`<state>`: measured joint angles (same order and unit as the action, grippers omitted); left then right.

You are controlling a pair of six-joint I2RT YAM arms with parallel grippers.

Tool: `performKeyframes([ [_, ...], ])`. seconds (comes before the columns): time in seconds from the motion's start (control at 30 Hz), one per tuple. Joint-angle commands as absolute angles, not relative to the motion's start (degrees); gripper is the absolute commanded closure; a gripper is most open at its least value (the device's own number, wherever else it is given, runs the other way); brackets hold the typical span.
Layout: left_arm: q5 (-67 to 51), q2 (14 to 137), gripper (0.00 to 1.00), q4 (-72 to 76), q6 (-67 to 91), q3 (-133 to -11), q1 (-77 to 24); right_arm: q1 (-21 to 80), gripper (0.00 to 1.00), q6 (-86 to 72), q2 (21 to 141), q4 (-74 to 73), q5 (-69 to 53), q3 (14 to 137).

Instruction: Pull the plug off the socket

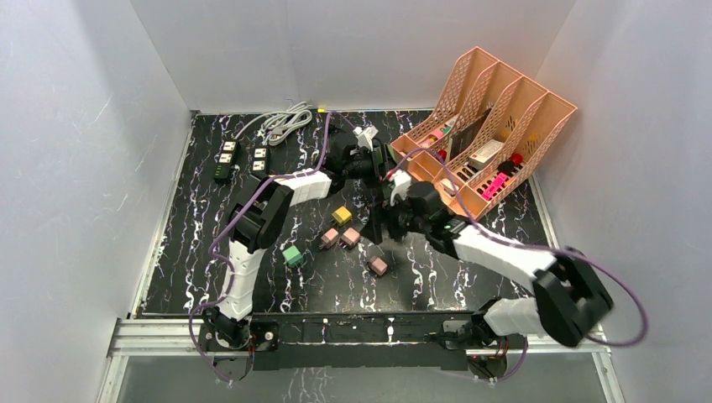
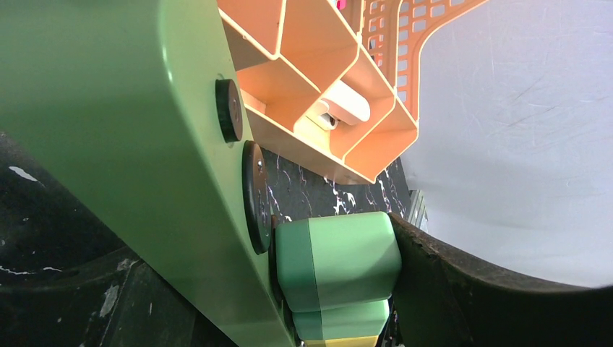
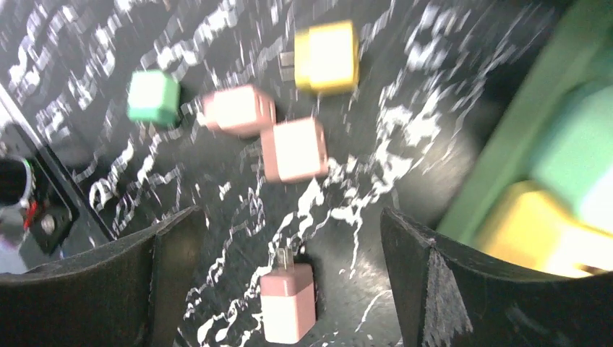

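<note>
A pale green power strip (image 2: 108, 130) fills the left of the left wrist view. A green plug (image 2: 336, 264) sits in its socket, with a second green plug (image 2: 347, 322) and a yellow one below. My left gripper (image 2: 289, 289) is shut across the strip, its right finger (image 2: 470, 289) against the green plug. In the top view it is held at mid table (image 1: 369, 161). My right gripper (image 3: 289, 267) is open and empty, above a loose pink plug (image 3: 288, 302). The strip (image 3: 520, 123) with its green and yellow plugs shows blurred at its right. The right gripper also shows in the top view (image 1: 388, 217).
Loose plugs lie on the black marbled table (image 1: 193, 252): yellow (image 1: 342, 215), two pink (image 1: 330, 238) (image 1: 350, 237), green (image 1: 292, 256), pink (image 1: 378, 266). An orange file rack (image 1: 487, 126) stands at the back right. Black power strips (image 1: 227, 159) and a coiled cable (image 1: 285, 124) lie at the back left.
</note>
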<state>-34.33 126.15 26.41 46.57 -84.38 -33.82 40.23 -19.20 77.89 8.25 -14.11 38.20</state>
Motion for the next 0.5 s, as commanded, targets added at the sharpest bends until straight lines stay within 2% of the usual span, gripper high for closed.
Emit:
performKeyframes([
  [0.0, -34.98, 123.93, 0.30, 25.72, 41.19, -85.22, -32.86, 38.47, 0.02, -12.46, 62.62, 7.09, -1.99, 42.80],
  [0.1, -35.68, 123.80, 0.29, 26.50, 41.96, -85.30, -32.78, 33.68, 0.02, -12.53, 58.63, 4.79, -1.08, 43.84],
  [0.27, -36.88, 123.18, 0.29, 28.60, 44.20, -84.96, -32.78, 28.19, 0.03, -12.53, 65.04, -5.11, 2.27, 47.41],
  [0.47, -38.18, 122.09, 0.28, 32.19, 47.53, -83.23, -32.83, 27.65, 0.08, -14.60, 67.41, -2.08, 2.00, 45.69],
])
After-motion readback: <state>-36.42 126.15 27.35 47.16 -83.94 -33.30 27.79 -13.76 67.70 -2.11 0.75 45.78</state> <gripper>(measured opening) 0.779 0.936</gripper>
